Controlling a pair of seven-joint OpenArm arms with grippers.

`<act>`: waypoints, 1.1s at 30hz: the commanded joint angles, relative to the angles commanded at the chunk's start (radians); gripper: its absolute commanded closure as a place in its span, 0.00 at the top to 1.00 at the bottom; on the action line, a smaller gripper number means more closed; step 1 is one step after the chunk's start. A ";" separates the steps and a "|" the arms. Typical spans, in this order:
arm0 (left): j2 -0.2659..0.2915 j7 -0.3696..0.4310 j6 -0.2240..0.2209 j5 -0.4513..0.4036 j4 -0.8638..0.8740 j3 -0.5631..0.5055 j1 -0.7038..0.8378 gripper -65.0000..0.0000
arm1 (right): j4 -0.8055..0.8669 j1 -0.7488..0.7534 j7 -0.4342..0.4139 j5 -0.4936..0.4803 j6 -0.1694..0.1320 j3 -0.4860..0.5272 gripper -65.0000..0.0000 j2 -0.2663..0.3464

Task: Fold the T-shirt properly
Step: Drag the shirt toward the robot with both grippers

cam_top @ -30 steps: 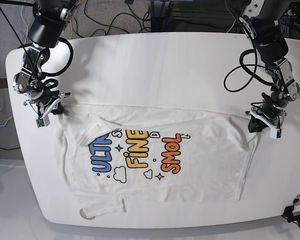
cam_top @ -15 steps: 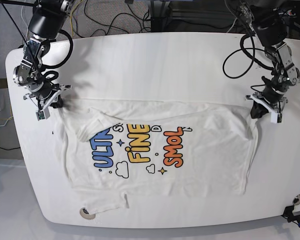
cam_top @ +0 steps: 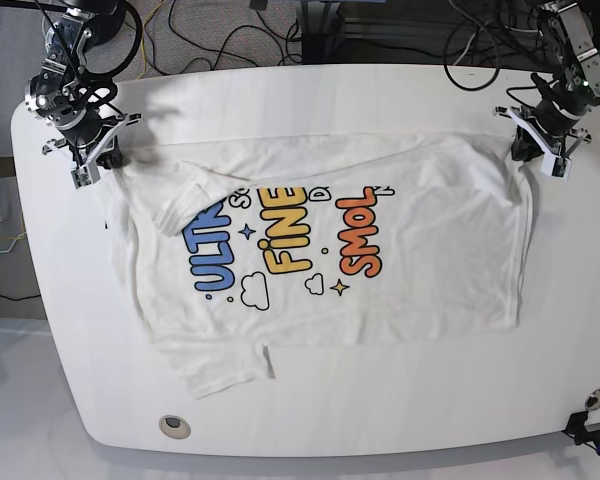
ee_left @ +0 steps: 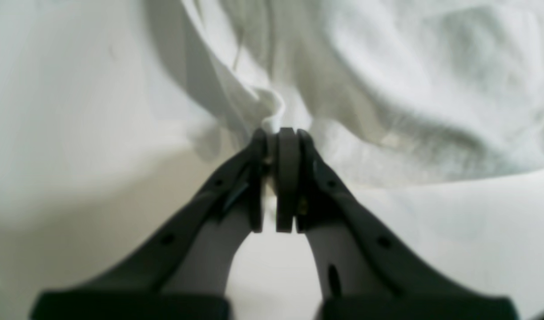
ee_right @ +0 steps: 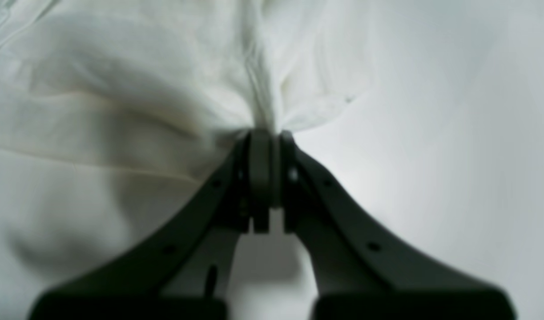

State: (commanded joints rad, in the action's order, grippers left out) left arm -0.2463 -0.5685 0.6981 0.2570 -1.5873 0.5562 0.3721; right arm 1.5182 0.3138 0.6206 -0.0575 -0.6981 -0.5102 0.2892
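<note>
The white T-shirt (cam_top: 310,250) lies spread on the white table (cam_top: 310,95), its blue, yellow and orange print facing up. My left gripper (cam_top: 528,148), at the base view's right, is shut on the shirt's far right corner. In the left wrist view the left gripper (ee_left: 278,133) pinches a bunched fold of T-shirt (ee_left: 387,80). My right gripper (cam_top: 105,160), at the base view's left, is shut on the far left corner. The right wrist view shows the right gripper (ee_right: 265,133) clamping gathered T-shirt (ee_right: 120,89) cloth. A sleeve (cam_top: 225,368) sticks out at the shirt's near left.
Black cables (cam_top: 230,40) run behind the table's far edge. A round hole (cam_top: 176,427) sits in the table near its front left edge. A small black fitting (cam_top: 592,402) is at the front right corner.
Both grippers have pulled the held corners toward the table's far side. The whole shirt slid that way and lies flatter, with its far edge stretched between the two grippers.
</note>
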 joint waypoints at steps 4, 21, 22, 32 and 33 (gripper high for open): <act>0.000 0.000 0.000 0.000 -0.049 0.000 0.068 0.00 | 0.002 0.069 0.000 -0.055 0.000 -0.002 0.00 0.008; -0.002 -0.002 0.000 0.000 -0.120 0.029 0.178 0.00 | 0.086 0.184 0.000 -0.078 0.000 -0.037 0.00 0.015; -0.002 -0.002 0.000 -0.003 -0.120 0.029 0.178 0.00 | 0.086 0.184 0.000 -0.078 0.000 -0.037 0.00 0.015; -0.008 -0.002 0.000 -0.091 -0.120 0.029 0.173 0.00 | 0.084 0.183 0.000 -0.078 0.000 -0.032 0.00 0.014; -0.008 -0.002 0.000 -0.103 -0.120 0.028 0.172 0.10 | 0.084 0.183 0.000 -0.078 0.000 -0.032 0.00 0.014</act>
State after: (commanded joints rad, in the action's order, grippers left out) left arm -0.2539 -0.5700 0.6981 0.1542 -1.7070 0.5838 0.5439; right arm 1.6026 0.4964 0.6206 -0.1358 -0.6981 -0.5424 0.3030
